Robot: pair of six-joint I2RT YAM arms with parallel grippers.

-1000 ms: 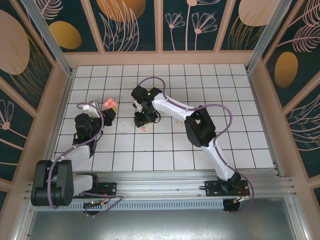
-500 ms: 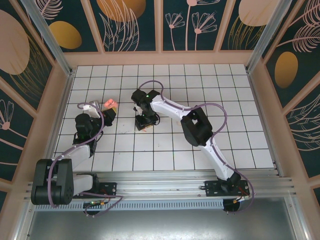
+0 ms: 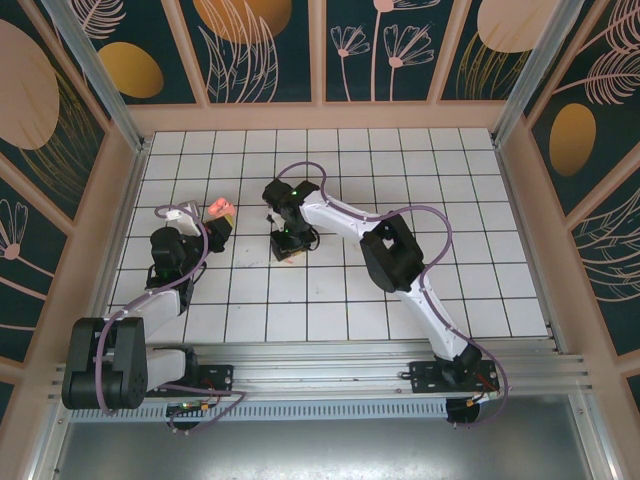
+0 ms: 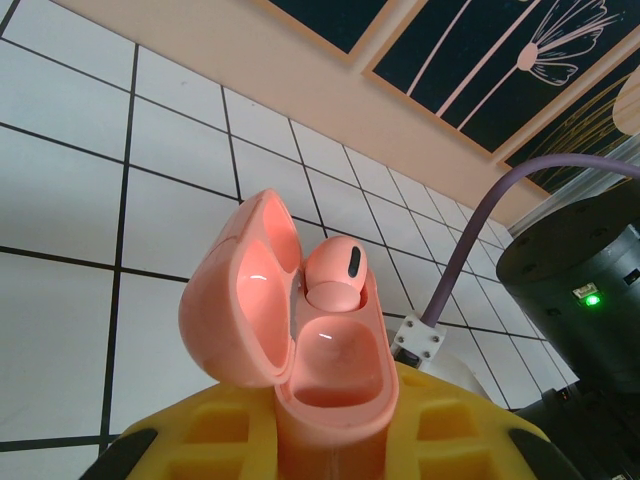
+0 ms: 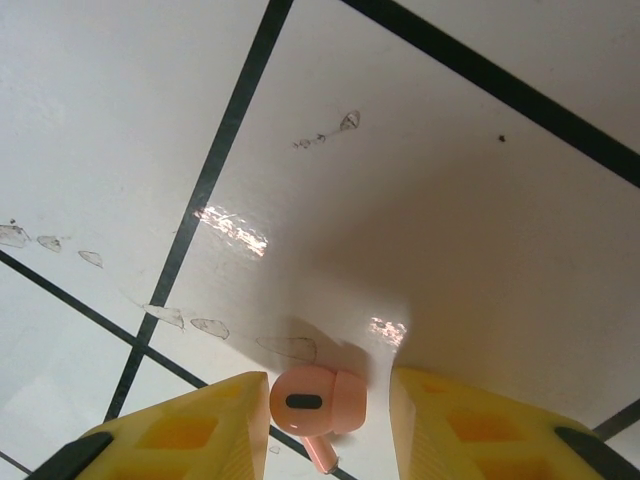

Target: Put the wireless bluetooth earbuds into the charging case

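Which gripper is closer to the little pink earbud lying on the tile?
Right. The right gripper straddles the loose earbud, a finger either side; the left gripper sits apart, holding the pink case.

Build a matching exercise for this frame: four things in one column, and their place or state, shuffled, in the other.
Things
1. case
2. seated bud
3. loose bud
4. left tool

States
A. lies on a white tile between the fingers of the right tool
B. shut on the case
C. lid open, one socket empty
D. sits in a socket of the case

Pairs: 1-C, 2-D, 3-A, 4-B
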